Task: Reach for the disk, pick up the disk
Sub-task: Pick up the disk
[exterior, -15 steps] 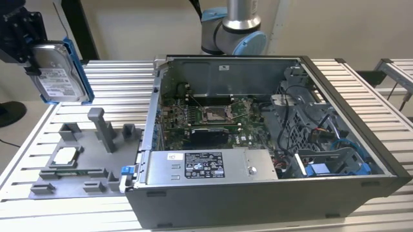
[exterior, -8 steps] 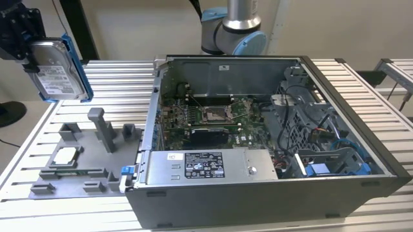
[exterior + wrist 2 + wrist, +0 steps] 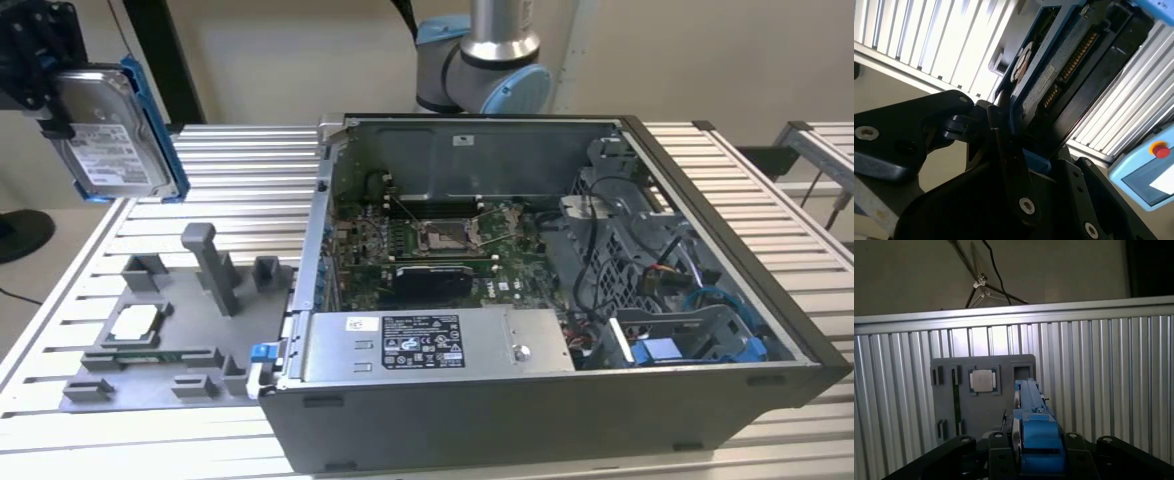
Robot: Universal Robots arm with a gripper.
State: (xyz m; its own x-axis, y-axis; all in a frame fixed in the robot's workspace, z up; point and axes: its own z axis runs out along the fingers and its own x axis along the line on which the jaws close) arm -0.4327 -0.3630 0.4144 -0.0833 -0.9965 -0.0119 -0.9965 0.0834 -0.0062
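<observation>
Disk [image 3: 118, 130] hangs in the air at the exterior view's upper left, long axis near upright and label facing out. The gripper [image 3: 51, 95] pinches it between its 2 fingers, so the disk runs straight out from the jaws. Well below sits the grey fixture [image 3: 147, 290] with the chip [image 3: 134, 322]. The open case [image 3: 534, 420] stands toward the exterior view's right, and nothing else touches the disk.

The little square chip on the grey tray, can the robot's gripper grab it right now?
Probably not. The gripper is shut on the disk, held up in the air well away from the chip on the grey tray. Nothing seems to block the way down, but its grip is full.
</observation>
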